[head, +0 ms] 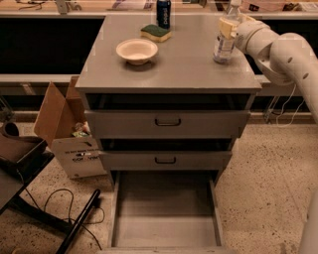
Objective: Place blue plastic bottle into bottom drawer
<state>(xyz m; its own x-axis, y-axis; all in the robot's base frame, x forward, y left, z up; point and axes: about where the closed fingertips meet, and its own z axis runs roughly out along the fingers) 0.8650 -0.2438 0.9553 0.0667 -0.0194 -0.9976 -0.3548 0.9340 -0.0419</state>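
One blue plastic bottle (pixel 224 45) stands upright toward the 2 o'clock corner of the grey tabletop (pixel 184 72). Whether its base rests on the surface or hangs just above it cannot be told. The gripper (pixel 229 26) sits at the bottle's shoulder, its pale fingers (pixel 227 28) pinching the bottle around its upper body. The white arm (pixel 283 52) reaches in from the 3 o'clock side.

Toward 10 o'clock on the tabletop is a cream bowl (pixel 136 50), and at 12 o'clock a green-and-yellow sponge (pixel 155 32) lies just in front of a dark blue can (pixel 163 12).

Below, at 6 o'clock from the tabletop, the bottom drawer (pixel 164 230) is pulled far out, showing its grey floor. The two upper drawers (pixel 167 123) are each pulled out slightly. A cardboard box (pixel 69 136) stands on the floor at the cabinet's 9 o'clock.
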